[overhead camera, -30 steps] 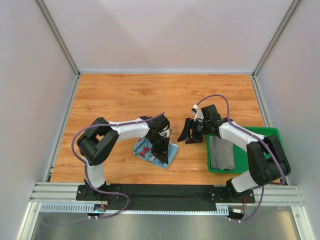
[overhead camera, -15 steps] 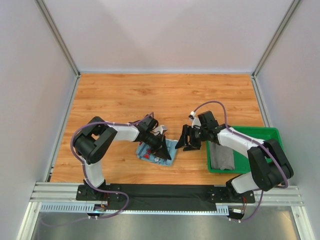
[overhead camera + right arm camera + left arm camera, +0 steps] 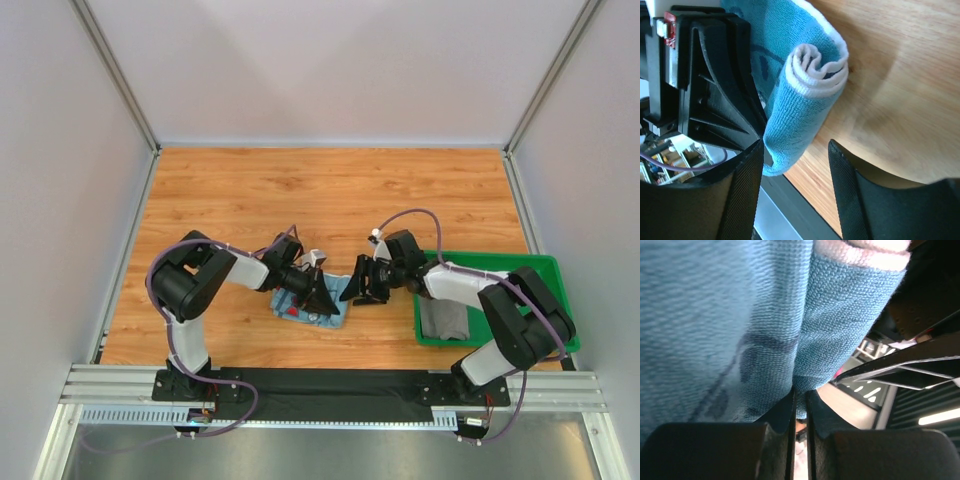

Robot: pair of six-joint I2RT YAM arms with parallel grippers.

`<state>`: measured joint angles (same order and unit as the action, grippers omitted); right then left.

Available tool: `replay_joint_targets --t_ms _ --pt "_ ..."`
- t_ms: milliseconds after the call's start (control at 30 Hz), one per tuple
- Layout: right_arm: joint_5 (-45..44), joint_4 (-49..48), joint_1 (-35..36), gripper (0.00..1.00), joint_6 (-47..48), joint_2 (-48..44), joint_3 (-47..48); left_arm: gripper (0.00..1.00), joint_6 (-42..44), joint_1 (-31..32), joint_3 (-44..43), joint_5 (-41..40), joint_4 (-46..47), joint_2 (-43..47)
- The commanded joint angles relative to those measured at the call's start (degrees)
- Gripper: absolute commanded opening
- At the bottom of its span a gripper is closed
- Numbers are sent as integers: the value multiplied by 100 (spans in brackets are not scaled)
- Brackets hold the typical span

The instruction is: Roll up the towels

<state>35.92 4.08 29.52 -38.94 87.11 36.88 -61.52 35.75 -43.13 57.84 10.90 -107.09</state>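
Note:
A light blue towel (image 3: 300, 311) lies on the wooden table between the two arms, partly rolled. In the right wrist view its rolled end (image 3: 810, 85) shows a white spiral. My left gripper (image 3: 318, 293) is low on the towel's right side, shut on a fold of the blue cloth (image 3: 715, 315), which is nipped between its fingertips (image 3: 800, 395). My right gripper (image 3: 358, 284) is open just right of the roll. The roll's near end sits by its left finger (image 3: 747, 175). A grey towel (image 3: 443, 318) lies folded in the green tray (image 3: 520, 268).
The green tray stands at the right near edge, beside the right arm's base. The left gripper's black body (image 3: 705, 90) is close in front of my right fingers. Grey walls and metal posts enclose the wooden table (image 3: 300, 190) on three sides.
The left gripper has tilted but barely moved over the blue towel, which now looks more rolled. The right gripper has moved left and down, right up to the roll.

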Motion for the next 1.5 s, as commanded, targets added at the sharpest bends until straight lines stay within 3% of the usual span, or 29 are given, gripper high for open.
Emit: replay_joint_targets --t_ms 0,267,667,967,1067,1167,1200,1300,1467 --pt "-217 -1300 63 55 -551 -71 -321 3 -475 -147 226 376 1054 -154" --pt "-393 -3542 72 57 -1282 -28 -1384 3 -1205 -375 613 710 2180 -593" --pt "-156 -5408 72 53 -1924 1141 -1553 3 -976 -463 604 746 1741 -638" --pt "-165 -5883 72 34 -2065 1431 -1535 3 -1020 -463 604 737 1767 -612" --pt "-121 -5874 72 20 -2083 1423 -1517 4 -985 -463 631 702 1749 -541" --pt "-103 -5726 72 5 -2057 1326 -1483 9 -521 -463 552 518 1005 -366" --pt "-112 -5629 80 0 -2039 1283 -1465 12 38 -463 378 291 123 -305" --pt "-252 -5076 176 0 -1837 1107 -1360 21 893 -463 -140 -315 -1732 -93" --pt "-682 -3846 379 0 -1521 616 -1184 30 1572 -455 -668 -1246 -3012 399"
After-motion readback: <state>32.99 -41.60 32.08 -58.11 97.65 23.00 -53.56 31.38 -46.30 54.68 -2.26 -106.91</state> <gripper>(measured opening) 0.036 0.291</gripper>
